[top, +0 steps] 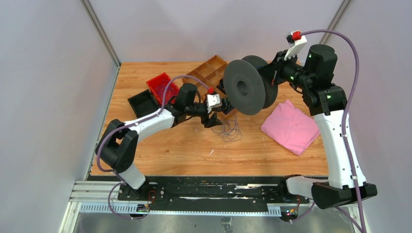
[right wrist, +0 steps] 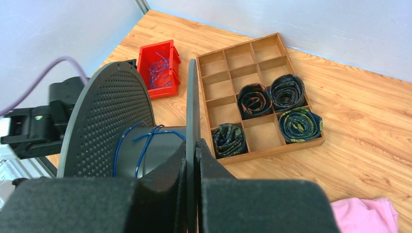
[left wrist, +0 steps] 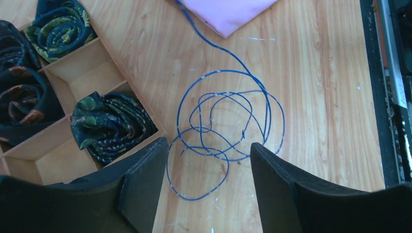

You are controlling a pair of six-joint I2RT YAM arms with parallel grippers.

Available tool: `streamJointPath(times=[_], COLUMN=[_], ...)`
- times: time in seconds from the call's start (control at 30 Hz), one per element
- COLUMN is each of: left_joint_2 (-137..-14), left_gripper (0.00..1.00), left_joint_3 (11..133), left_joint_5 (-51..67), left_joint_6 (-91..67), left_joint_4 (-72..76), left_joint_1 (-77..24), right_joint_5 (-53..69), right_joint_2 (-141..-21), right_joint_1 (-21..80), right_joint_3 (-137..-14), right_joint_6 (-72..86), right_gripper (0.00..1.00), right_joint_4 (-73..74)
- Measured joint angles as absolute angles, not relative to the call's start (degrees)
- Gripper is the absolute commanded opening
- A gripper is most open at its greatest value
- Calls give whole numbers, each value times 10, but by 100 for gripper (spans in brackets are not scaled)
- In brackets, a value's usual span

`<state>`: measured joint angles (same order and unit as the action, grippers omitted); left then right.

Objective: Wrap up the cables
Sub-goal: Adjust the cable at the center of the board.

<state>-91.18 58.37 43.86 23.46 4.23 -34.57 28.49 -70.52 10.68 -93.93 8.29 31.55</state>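
Observation:
The cable (left wrist: 223,71) is a thin blue wire lying in a loose tangle (top: 231,130) on the wooden table. One strand runs off toward the pink cloth (left wrist: 228,14). My left gripper (left wrist: 209,148) hovers well above the table, at the left of the tangle, open, with nothing between its fingers. A few turns of cable (right wrist: 142,152) cross the hub of the dark grey spool (top: 248,86). That spool is held on its side above the table, with my right gripper (right wrist: 194,145) shut on the edge of one flange (right wrist: 193,97).
A wooden compartment tray (right wrist: 277,148) holds rolled dark ties and sits beside the tangle. A red bin (top: 163,87) with more wire and a black bin (top: 142,103) stand at the back left. The pink cloth (top: 290,126) lies on the right.

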Motion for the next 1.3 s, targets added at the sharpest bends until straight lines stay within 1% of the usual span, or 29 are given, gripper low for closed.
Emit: streamJointPath(times=[0.07, 0.13, 0.2, 0.27, 0.37, 0.4, 0.5, 0.53, 0.7, 0.77, 1.0, 1.13, 1.3], left_joint_2=[-936, -960, -982, -1000, -1032, -1043, -1064, -1067, -1048, -1018, -915, -896, -880], left_gripper=[70, 69, 63, 55, 40, 32, 3, 1, 0, 0, 0, 1, 11], left_joint_3=[593, 602, 607, 611, 624, 629, 634, 634, 621, 620, 665, 664, 652], left_joint_5=[442, 446, 447, 448, 452, 455, 461, 462, 462, 441, 300, 240, 147], left_joint_6=[223, 206, 185, 166, 139, 131, 106, 95, 89, 125, 284, 322, 341], left_joint_4=[57, 71, 91, 108, 127, 134, 152, 154, 147, 83, -220, -315, -390], left_joint_1=[-346, -346, -346, -346, -349, -350, -358, -359, -341, -319, -278, -261, -222], right_joint_5=[291, 296, 299, 301, 301, 301, 300, 298, 264, 241, 163, 128, 99], right_joint_2=[-703, -700, -696, -693, -689, -689, -687, -685, -675, -669, -667, -666, -667], right_joint_1=[107, 107, 107, 107, 107, 107, 107, 107, 105, 100, 82, 66, 43], right_joint_3=[-938, -938, -938, -938, -938, -938, -936, -934, -933, -933, -963, -971, -971], right_joint_6=[83, 83, 84, 84, 84, 84, 84, 84, 82, 80, 70, 62, 57], right_gripper=[1, 1, 1, 1, 1, 1, 1, 1, 0, 0, 1, 1, 1], right_joint_4=[317, 317, 317, 317, 317, 317, 317, 318, 326, 334, 355, 356, 361])
